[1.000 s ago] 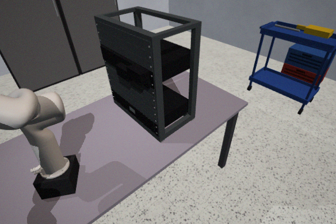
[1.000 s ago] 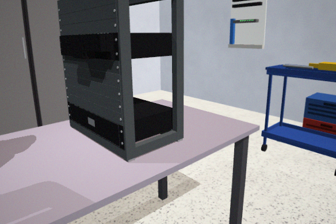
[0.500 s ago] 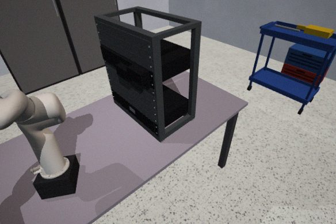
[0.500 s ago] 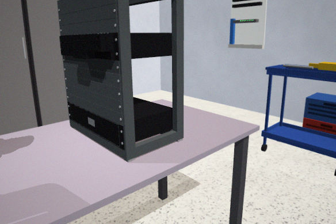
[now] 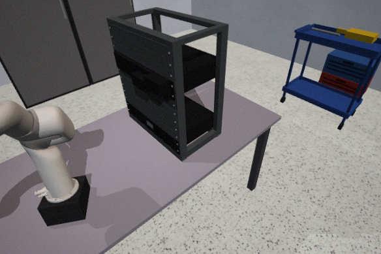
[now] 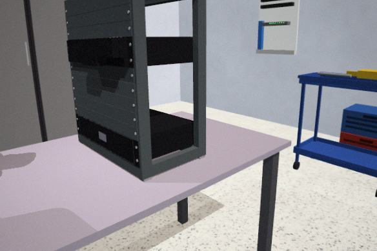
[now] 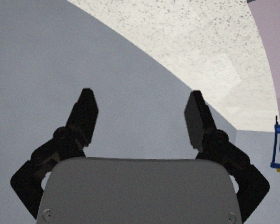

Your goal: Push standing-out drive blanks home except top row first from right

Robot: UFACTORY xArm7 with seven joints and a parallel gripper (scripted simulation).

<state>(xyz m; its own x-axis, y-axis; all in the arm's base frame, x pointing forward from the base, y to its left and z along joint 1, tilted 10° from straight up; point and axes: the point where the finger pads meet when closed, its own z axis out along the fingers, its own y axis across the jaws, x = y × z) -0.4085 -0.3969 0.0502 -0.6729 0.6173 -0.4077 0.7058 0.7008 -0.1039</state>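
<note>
The dark grey rack [image 5: 167, 79] stands upright on the purple table [image 5: 130, 164]; it also shows in the exterior view [image 6: 135, 78]. A black chassis [image 6: 100, 52] fills a band in its upper front, and a second black unit [image 6: 106, 139] sits at the bottom. The single drive blanks are too dark to tell apart. My gripper [image 7: 141, 100] shows only in the wrist view. It is open and empty, and faces a grey wall and speckled floor, away from the rack. My arm [image 5: 42, 138] rises from its black base [image 5: 63, 201] at the table's left end.
A blue cart [image 5: 329, 72] with boxes stands on the floor to the right of the table. Grey cabinet doors [image 5: 62, 27] stand behind the rack. A panel [image 6: 279, 21] hangs on the far wall. The table's right edge [image 5: 228, 160] runs close to the rack.
</note>
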